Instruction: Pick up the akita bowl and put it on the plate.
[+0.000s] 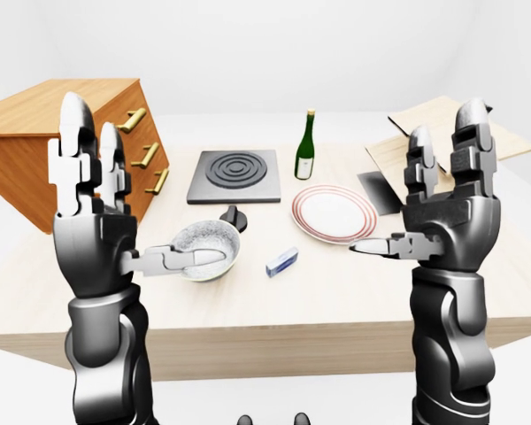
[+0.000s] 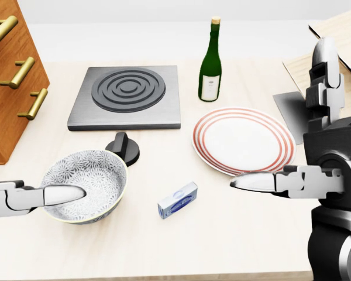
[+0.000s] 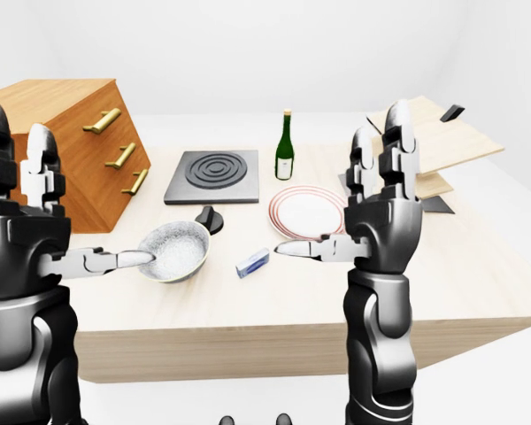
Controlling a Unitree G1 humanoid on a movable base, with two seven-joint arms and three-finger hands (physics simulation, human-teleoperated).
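The akita bowl [image 2: 88, 184], grey-white with a fine pattern, stands upright on the wooden table at the lower left of the head view. The plate [image 2: 244, 140], white with red rings, lies to its right and holds nothing. My left hand [image 1: 155, 188] is raised at the left of the left-eye view, open, fingers pointing up. Its thumb [image 2: 58, 195] crosses the bowl's left rim in the head view; I cannot tell whether it touches. My right hand [image 1: 403, 184] is raised at the right, open, with its thumb [image 2: 263, 181] pointing left just below the plate.
A black hob plate [image 2: 126, 96] and a green wine bottle [image 2: 210, 61] stand above the bowl and plate. A black knob [image 2: 123, 146] sits by the bowl, a small blue box [image 2: 178, 200] between bowl and plate. A wooden drawer cabinet [image 2: 11, 76] is at left, wooden boards [image 1: 442, 142] at right.
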